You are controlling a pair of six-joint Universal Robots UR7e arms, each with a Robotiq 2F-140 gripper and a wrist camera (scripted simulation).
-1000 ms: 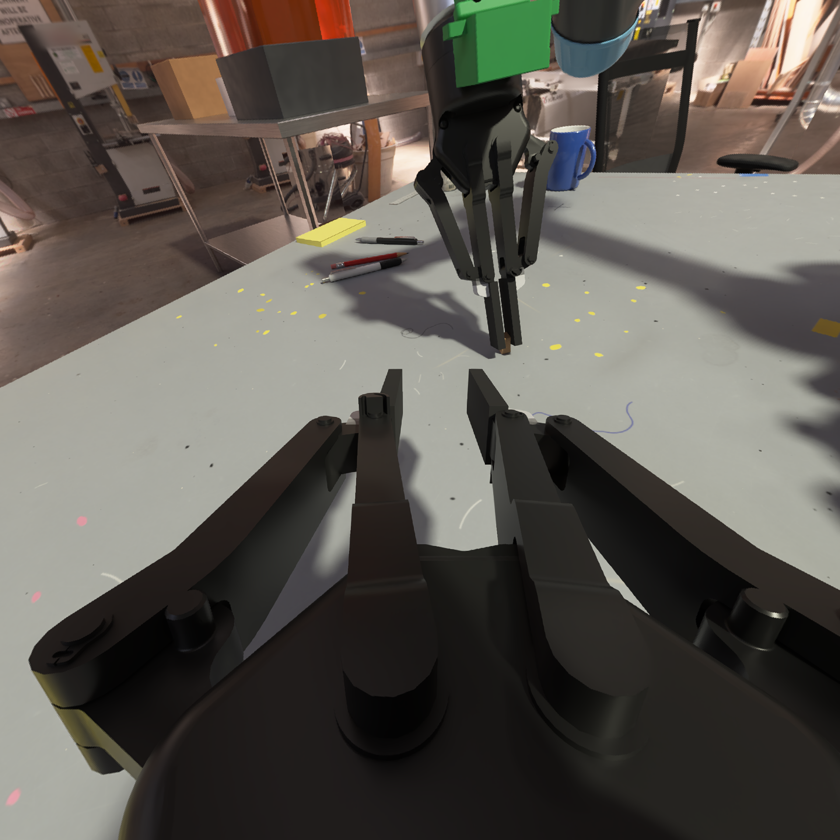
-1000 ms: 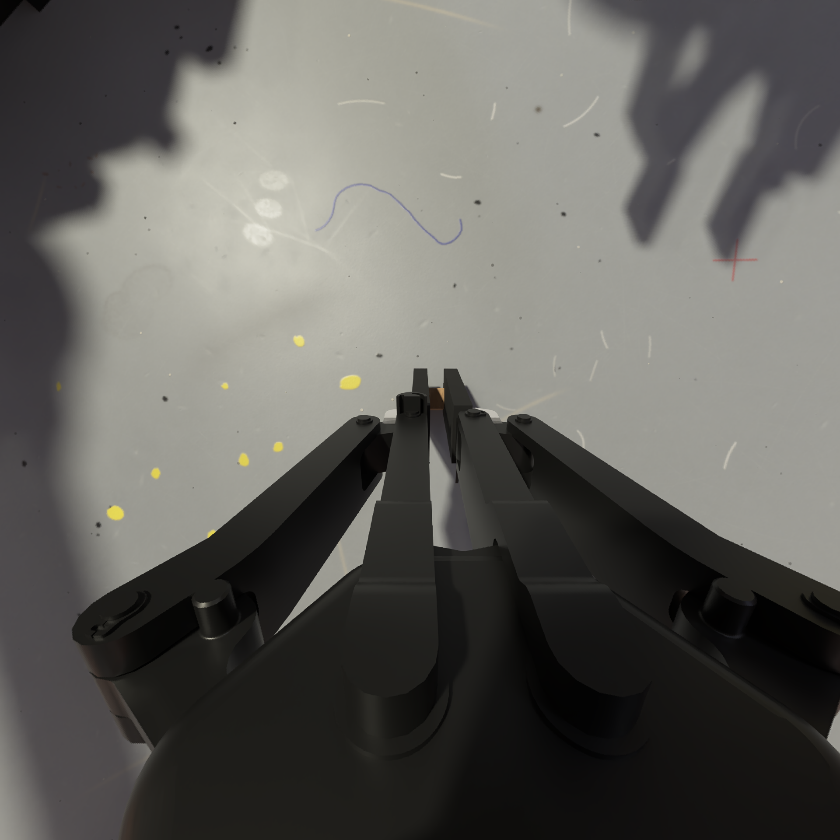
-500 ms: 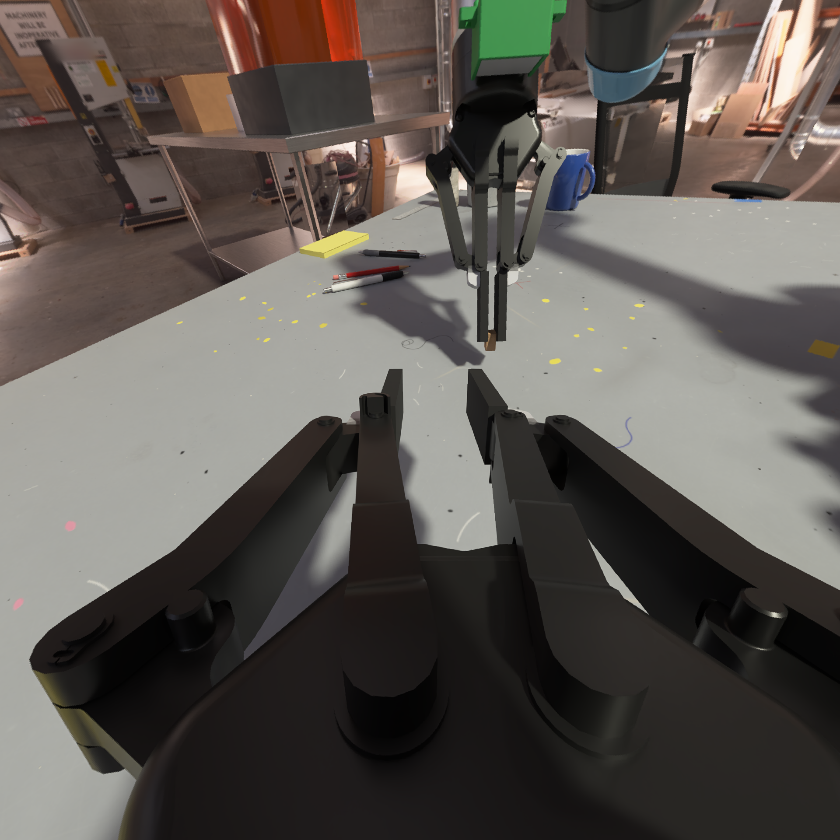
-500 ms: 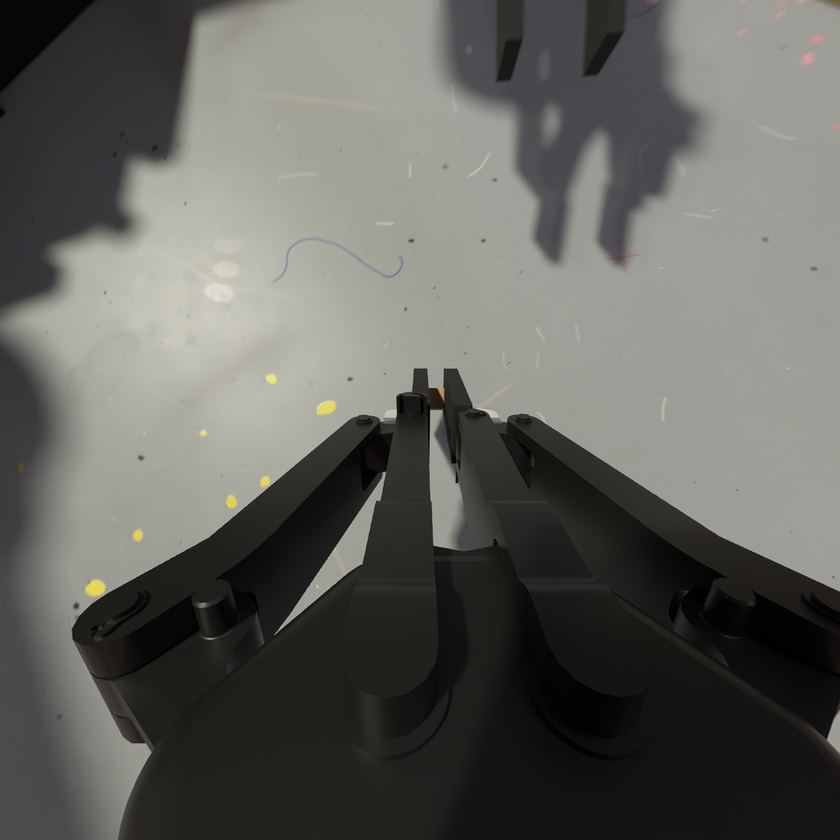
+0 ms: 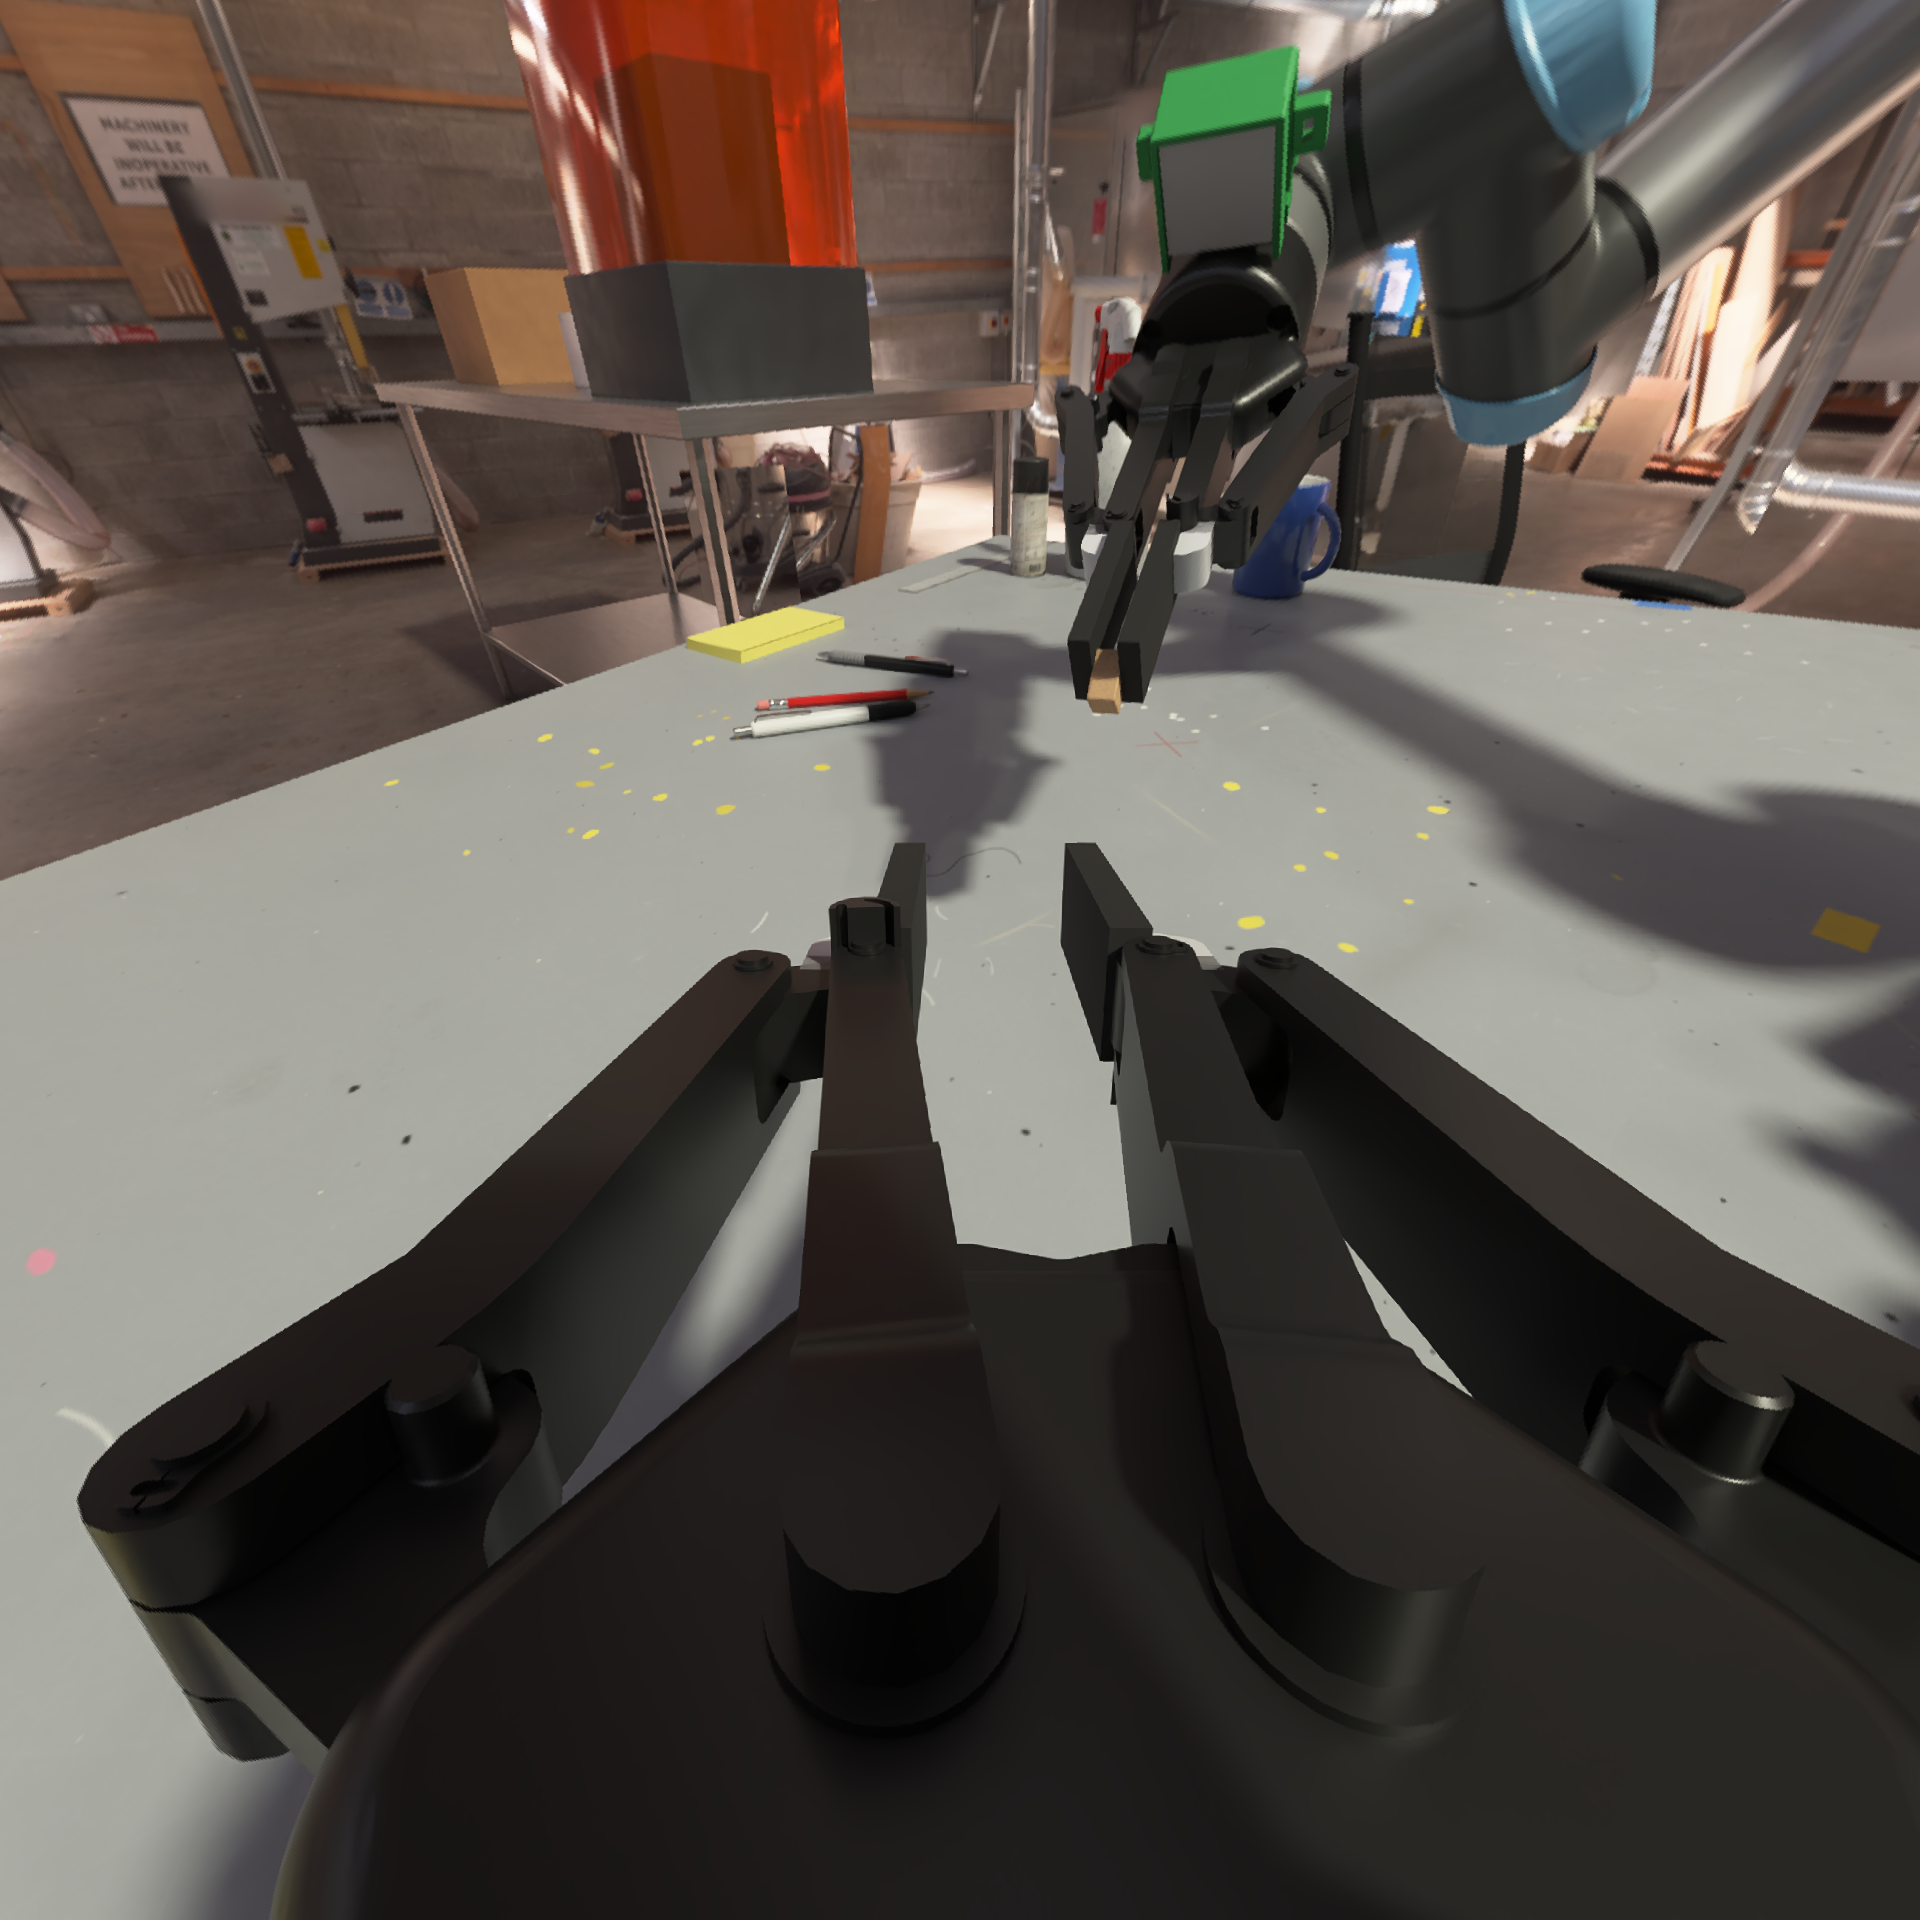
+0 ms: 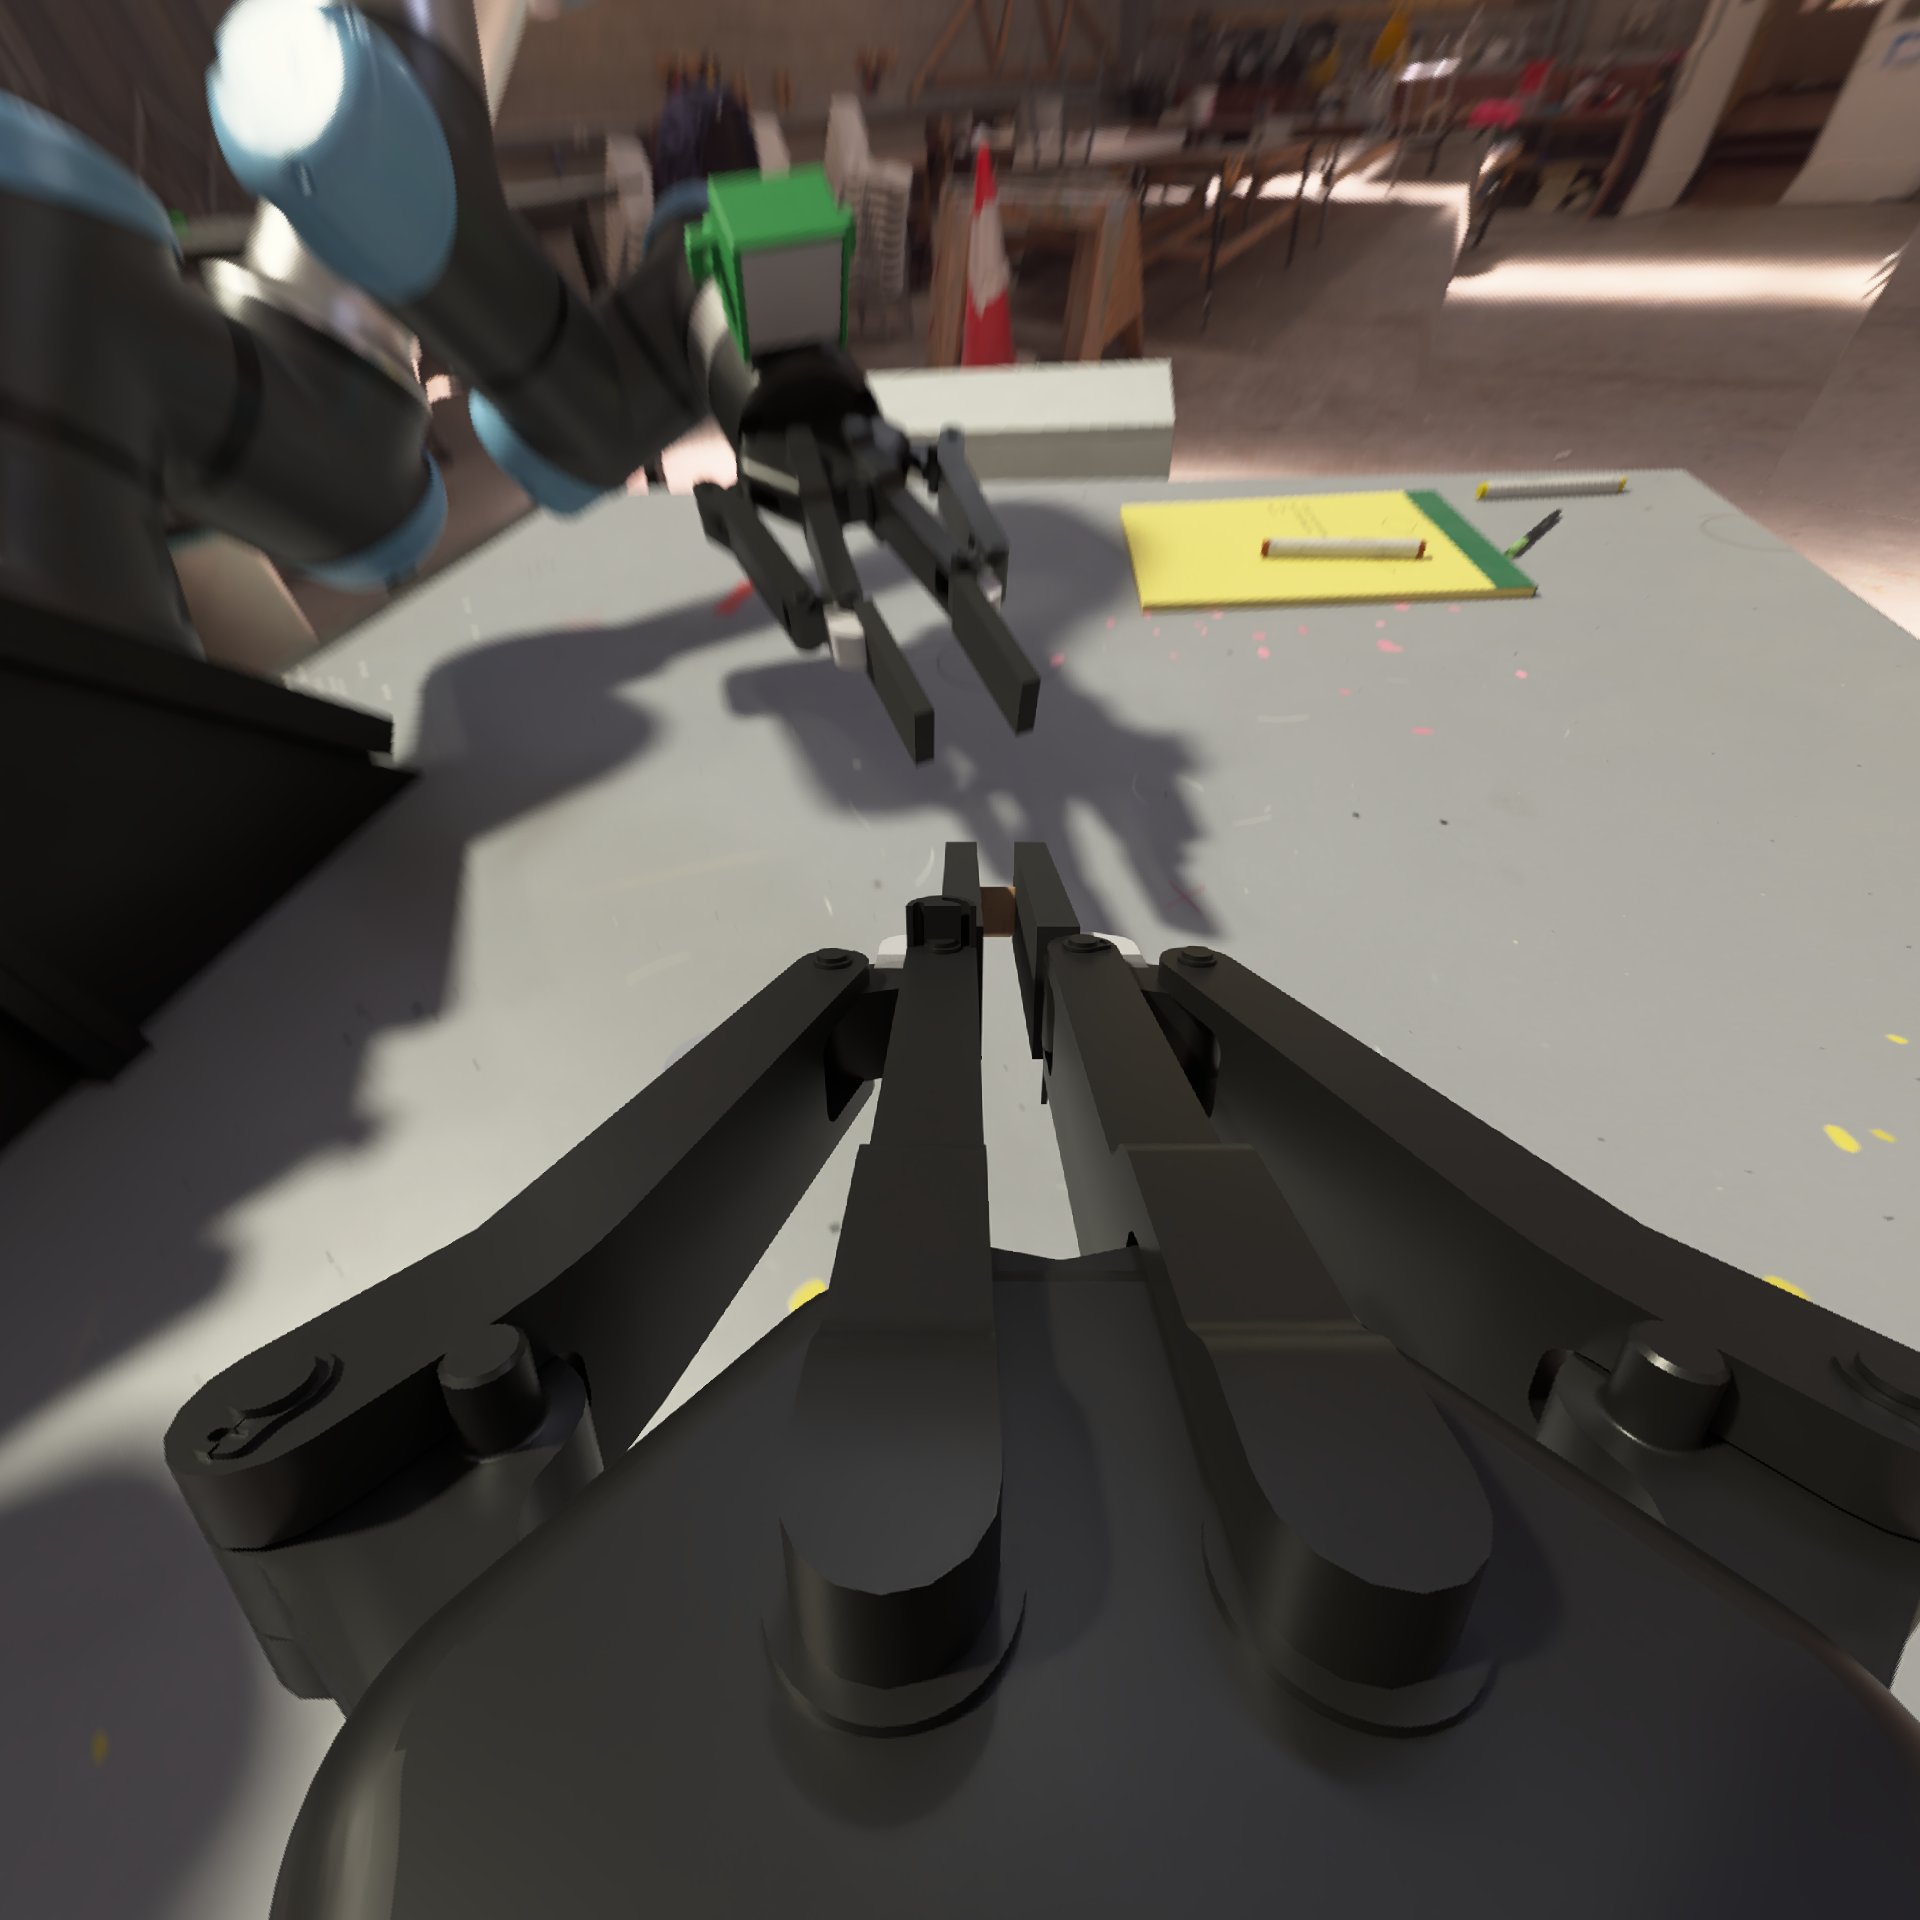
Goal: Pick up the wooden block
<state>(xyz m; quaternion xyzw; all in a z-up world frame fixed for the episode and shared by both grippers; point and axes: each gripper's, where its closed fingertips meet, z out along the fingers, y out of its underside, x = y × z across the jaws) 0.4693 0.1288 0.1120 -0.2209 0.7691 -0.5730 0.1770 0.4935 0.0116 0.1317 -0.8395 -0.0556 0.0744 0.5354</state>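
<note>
The small wooden block (image 5: 1104, 686) is pinched between the fingertips of my right gripper (image 5: 1115, 665), which holds it well above the grey table (image 5: 416, 987), tilted forward. In the right wrist view the block (image 6: 997, 911) shows as a brown sliver between the nearly closed fingers of the right gripper (image 6: 995, 883). My left gripper (image 5: 992, 883) is open and empty, low over the table, pointing toward the right one. It also shows in the right wrist view (image 6: 971, 722), open, opposite the block.
A yellow sticky pad (image 5: 766, 635), pens and a pencil (image 5: 831, 712) lie at the far left. A blue mug (image 5: 1283, 545) and a can (image 5: 1029, 520) stand at the back edge. A yellow notepad (image 6: 1320, 551) with a marker lies behind the left gripper.
My right gripper has lifted the block off the table and tilted up, so its view now looks across the table. The left gripper stays open and has tilted up a little.
</note>
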